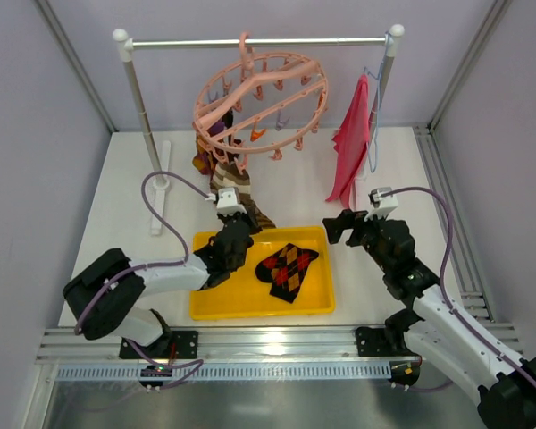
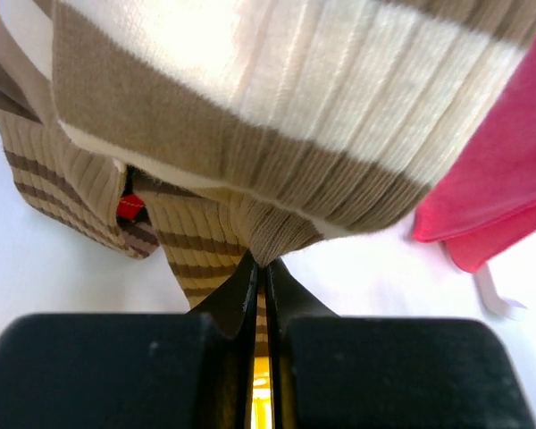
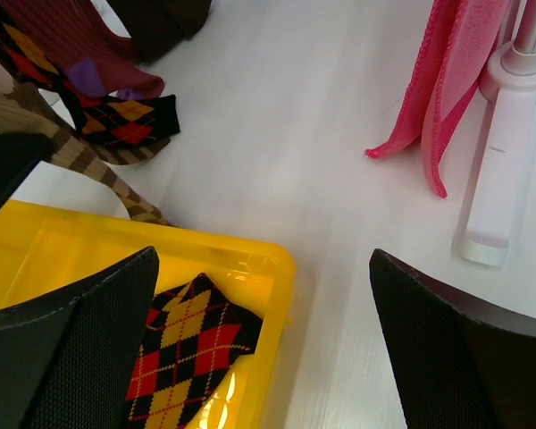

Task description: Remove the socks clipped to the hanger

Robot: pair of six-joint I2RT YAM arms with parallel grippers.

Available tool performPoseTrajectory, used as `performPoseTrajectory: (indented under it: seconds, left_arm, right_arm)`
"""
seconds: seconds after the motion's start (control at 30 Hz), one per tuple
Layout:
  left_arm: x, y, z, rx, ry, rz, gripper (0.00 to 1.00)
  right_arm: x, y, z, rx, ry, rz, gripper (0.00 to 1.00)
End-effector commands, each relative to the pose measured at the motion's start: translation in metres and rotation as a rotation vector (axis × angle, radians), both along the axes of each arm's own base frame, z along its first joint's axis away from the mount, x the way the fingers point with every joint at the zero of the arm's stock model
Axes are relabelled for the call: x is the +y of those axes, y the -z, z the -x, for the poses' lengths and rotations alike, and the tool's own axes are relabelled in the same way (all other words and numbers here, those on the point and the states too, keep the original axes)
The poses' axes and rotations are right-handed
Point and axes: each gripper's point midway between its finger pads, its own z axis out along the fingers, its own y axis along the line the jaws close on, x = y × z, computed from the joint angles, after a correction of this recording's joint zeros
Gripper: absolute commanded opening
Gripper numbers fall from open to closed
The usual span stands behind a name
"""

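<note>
The salmon-pink ring hanger hangs tilted from the rail. A brown-cream striped sock hangs from its near-left clips, beside a maroon-purple sock. My left gripper is shut on the striped sock's lower end, over the far-left corner of the yellow tray. In the left wrist view the fingertips pinch the sock. One dark argyle sock lies in the tray. My right gripper is open and empty by the tray's far-right corner. The right wrist view shows that sock and another argyle sock hanging.
A plain pink-red cloth hangs on a thin wire hanger at the rail's right end, close to the right gripper. The rack's uprights and white feet stand at left and right. Walls enclose the white table.
</note>
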Motion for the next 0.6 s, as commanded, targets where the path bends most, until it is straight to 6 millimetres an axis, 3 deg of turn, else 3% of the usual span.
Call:
performPoseTrajectory:
  seconds: [0.0,0.17,0.2,0.3,0.43,0.5,0.57]
  left_arm:
    - [-0.002,-0.029,0.012,-0.064,0.065,0.074,0.0]
    - [-0.008,-0.03,0.035,-0.035,0.197,0.068,0.0]
    - [-0.008,-0.038,0.039,-0.043,0.214,0.08,0.0]
    - [-0.005,-0.033,0.051,-0.013,0.259,0.057,0.0]
    - [0.007,-0.045,0.065,-0.019,0.279,0.065,0.0]
    - [0.012,-0.041,0.069,0.001,0.284,0.043,0.0]
    - [0.015,-0.047,0.073,-0.004,0.293,0.049,0.0]
  right_arm:
    - [0.003,-0.013,-0.006,-0.036,-0.007,-0.016,1.0]
    - [0.007,-0.005,-0.009,-0.001,-0.021,0.007,1.0]
    - [0.009,-0.004,-0.01,0.004,-0.03,0.007,1.0]
    - [0.018,-0.011,-0.009,-0.009,-0.059,-0.027,1.0]
    - [0.043,-0.025,0.0,-0.03,-0.123,-0.045,1.0]
    - [0.051,-0.034,0.0,-0.046,-0.11,-0.03,1.0]
    - [0.075,-0.04,0.008,-0.043,-0.16,-0.005,1.0]
